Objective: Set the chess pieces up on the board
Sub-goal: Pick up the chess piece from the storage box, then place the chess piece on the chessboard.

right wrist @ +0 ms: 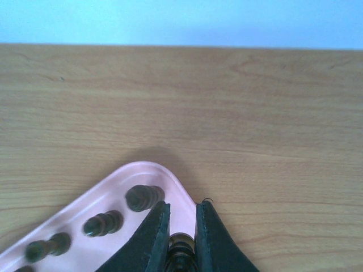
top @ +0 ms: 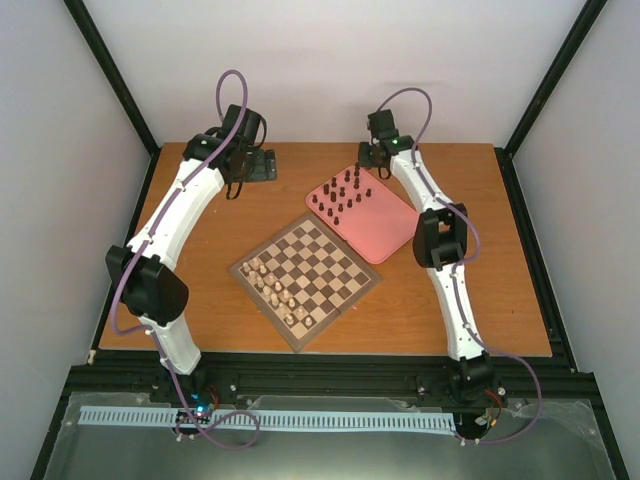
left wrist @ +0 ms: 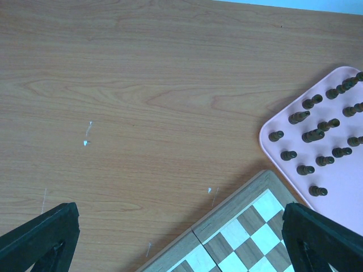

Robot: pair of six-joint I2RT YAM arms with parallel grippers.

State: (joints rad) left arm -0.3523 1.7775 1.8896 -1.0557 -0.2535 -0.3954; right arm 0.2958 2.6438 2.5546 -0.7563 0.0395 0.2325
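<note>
Right fingers (right wrist: 152, 241) are clamped on a dark chess piece (right wrist: 181, 252) above the far corner of the pink tray (right wrist: 113, 194). The other dark pieces (top: 340, 200) stand on it beside the board (top: 320, 266). Left fingers (left wrist: 48, 238) spread wide above the bench (left wrist: 142, 85).

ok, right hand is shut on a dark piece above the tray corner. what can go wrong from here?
The right hand holds the dark piece with a neighbouring piece right beside one finger; a sideways move may topple it.
The dark piece is in the air above the tray rim; dragging low could catch it.
A slim peg might tilt in the grip.
</note>
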